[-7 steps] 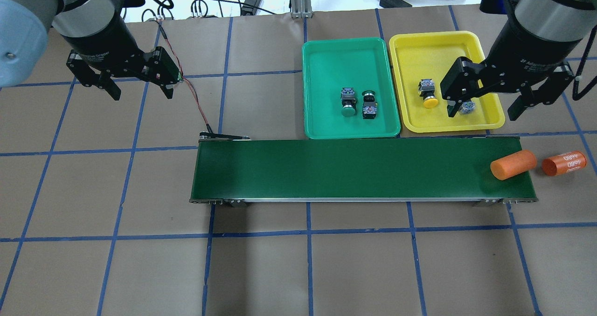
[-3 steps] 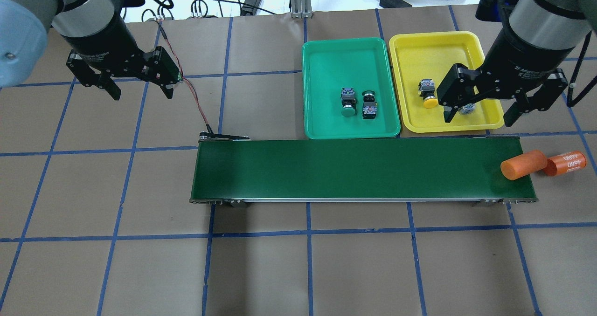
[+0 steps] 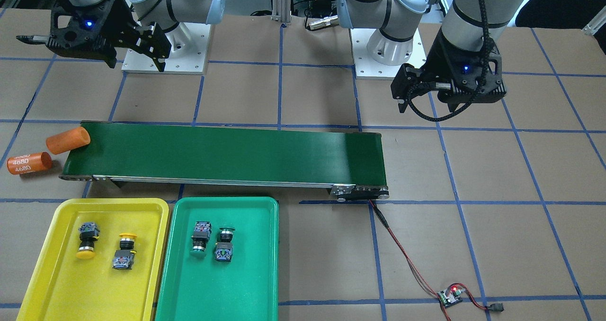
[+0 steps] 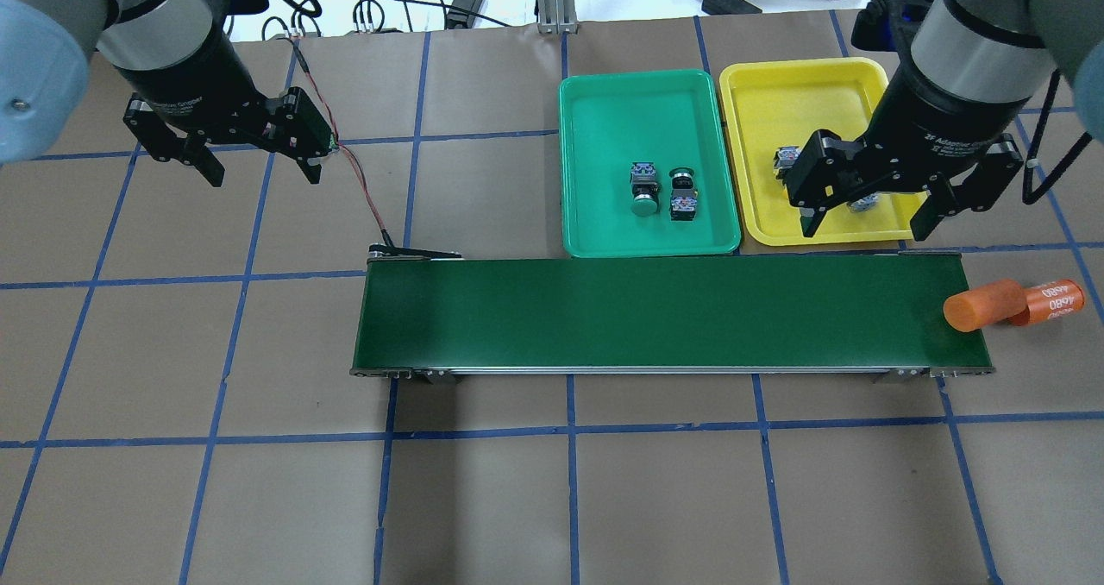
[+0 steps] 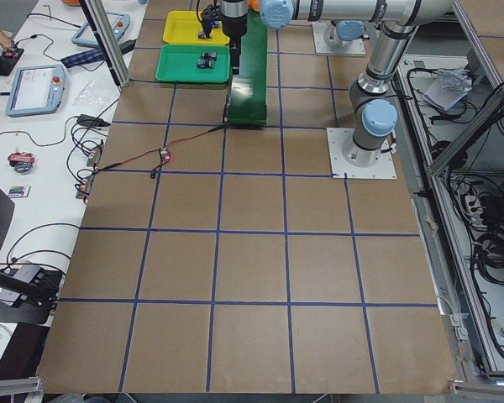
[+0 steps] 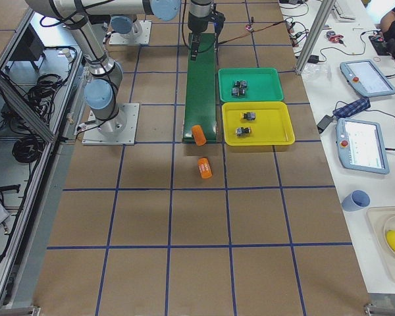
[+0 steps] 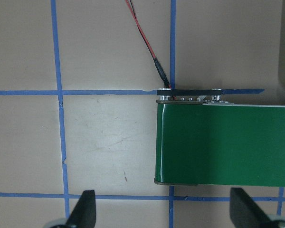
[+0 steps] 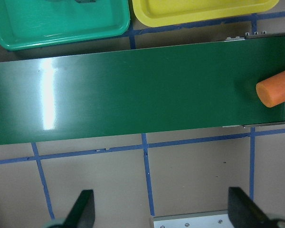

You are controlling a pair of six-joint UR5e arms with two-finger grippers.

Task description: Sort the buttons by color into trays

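The green tray (image 4: 638, 110) holds two green buttons (image 4: 643, 190) (image 4: 682, 194) side by side. The yellow tray (image 4: 811, 84) holds two yellow buttons, plain in the front-facing view (image 3: 87, 240) (image 3: 125, 253); in the overhead view my right arm partly hides them. My right gripper (image 4: 865, 223) is open and empty, hanging high over the belt. Its wrist view shows open fingers (image 8: 83, 209) above the conveyor. My left gripper (image 4: 263, 173) is open and empty, far left over bare table, near the belt's left end (image 7: 180, 142).
The long dark-green conveyor belt (image 4: 664, 313) lies in front of both trays. A plain orange cylinder (image 4: 979, 305) sits at its right end, near the orange cylinder marked 4680 (image 4: 1052, 300) on the table. A red-black cable runs from the belt to a small circuit board (image 3: 450, 296).
My right gripper has moved left and toward the belt, staying open. The plain orange cylinder has travelled right along the belt and is now near the 4680 cylinder. The left arm is still.
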